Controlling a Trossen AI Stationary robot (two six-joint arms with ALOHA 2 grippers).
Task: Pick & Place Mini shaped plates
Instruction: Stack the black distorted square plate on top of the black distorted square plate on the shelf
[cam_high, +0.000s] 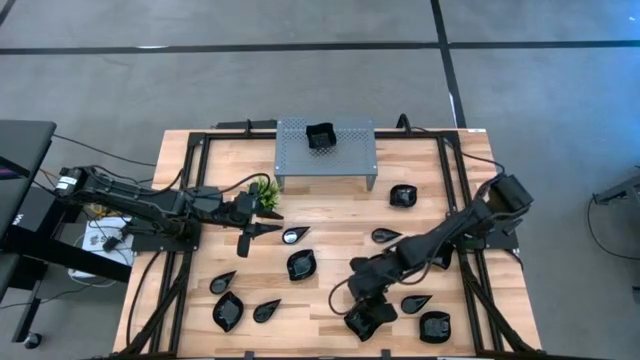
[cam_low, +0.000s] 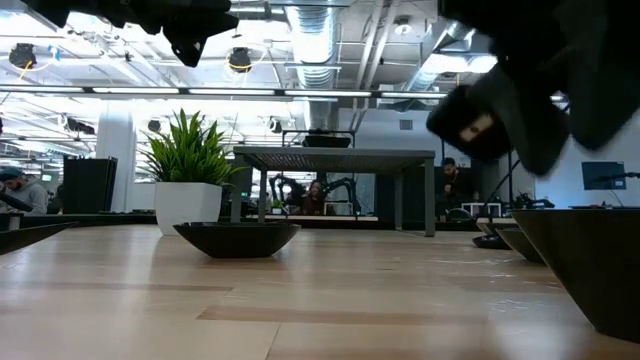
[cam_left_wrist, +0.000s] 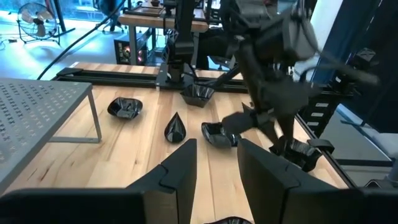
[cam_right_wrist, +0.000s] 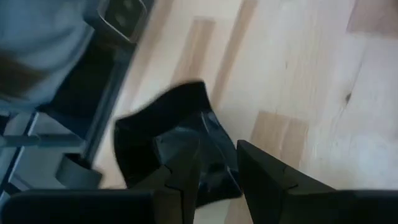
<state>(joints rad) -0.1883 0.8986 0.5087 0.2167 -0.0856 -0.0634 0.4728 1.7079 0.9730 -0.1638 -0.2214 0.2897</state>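
- Mini shaped plates (cam_high: 302, 264) lie scattered over the wooden table (cam_high: 330, 210), and one already sits on the perforated metal stand (cam_high: 350, 150)
- Right gripper (cam_right_wrist: 217, 165) is low at the near edge, its fingers parted above the wavy rim of a squarish plate (cam_high: 365, 318); they are not yet closed on that rim
- Left gripper (cam_left_wrist: 216, 163) hangs over mid-table beside the small green plant (cam_high: 264, 190), fingers parted and holding nothing
- Risk, as I judge it: a glossy rim pinched at one side could tilt or slip as it rises, and so close to the table's edge it might fall off
- Room: a teardrop plate (cam_high: 415, 302) and another squarish plate (cam_high: 434, 325) lie just beside the right gripper, so a swing could knock them
- Stand top has bare space beside its plate
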